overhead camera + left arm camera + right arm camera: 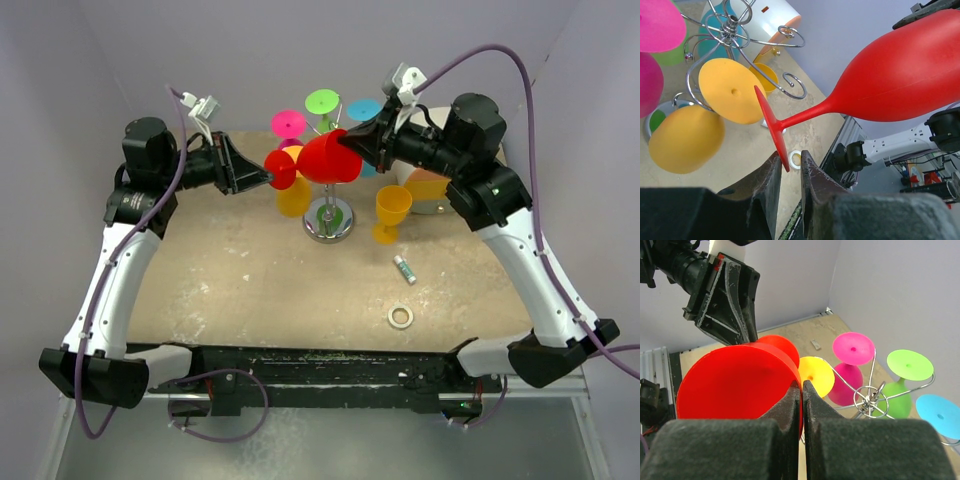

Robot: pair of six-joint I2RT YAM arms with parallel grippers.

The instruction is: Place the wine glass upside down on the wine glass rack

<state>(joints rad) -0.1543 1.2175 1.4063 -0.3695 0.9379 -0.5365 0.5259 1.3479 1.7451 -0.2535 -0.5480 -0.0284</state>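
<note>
A red wine glass (325,160) hangs in the air on its side, just in front of the top of the chrome wire rack (329,222). My right gripper (352,140) is shut on the rim of its bowl (735,385), one finger inside and one outside. My left gripper (268,176) is narrowly open. The edge of the glass's foot (771,125) sits between its fingertips (812,175), with a gap on one side. The rack's curled arms (730,25) are close behind the foot. The rack also shows in the right wrist view (867,400).
A yellow glass (293,195), a pink one (288,124), a green one (322,102) and a cyan one (363,110) hang upside down on the rack. A yellow glass (392,212) stands upright beside it. A white-and-orange drawer box (425,190), a small tube (404,268) and a tape ring (401,317) are on the right.
</note>
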